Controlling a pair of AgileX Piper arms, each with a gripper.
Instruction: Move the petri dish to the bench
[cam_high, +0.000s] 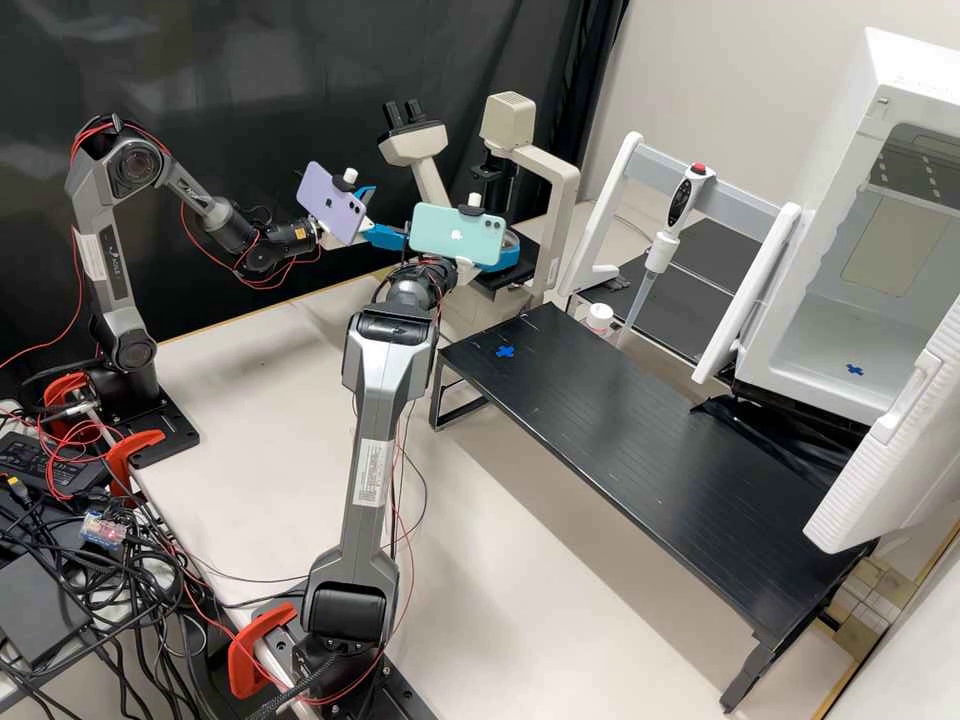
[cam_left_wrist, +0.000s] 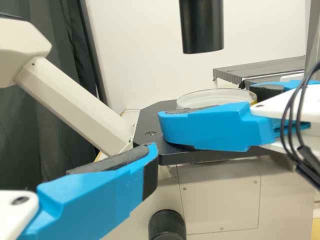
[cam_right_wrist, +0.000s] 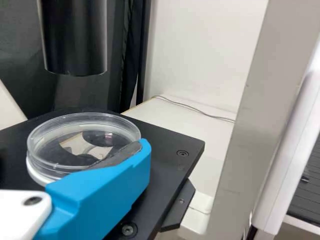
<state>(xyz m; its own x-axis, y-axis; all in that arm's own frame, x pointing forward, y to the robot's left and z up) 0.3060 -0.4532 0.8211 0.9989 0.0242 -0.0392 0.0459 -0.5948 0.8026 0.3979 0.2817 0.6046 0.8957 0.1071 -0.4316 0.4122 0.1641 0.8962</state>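
Left end effector, over at the left, has its fingers spread wide with nothing between them. Next comes the right end effector, right at the petri dish; I can't tell whether it grips the dish, which is on the microscope's black stage. Farther right are the low black stand, the pipette behind it, and the open white cabinet.

Clear petri dish, cream microscope, lilac phone, mint phone
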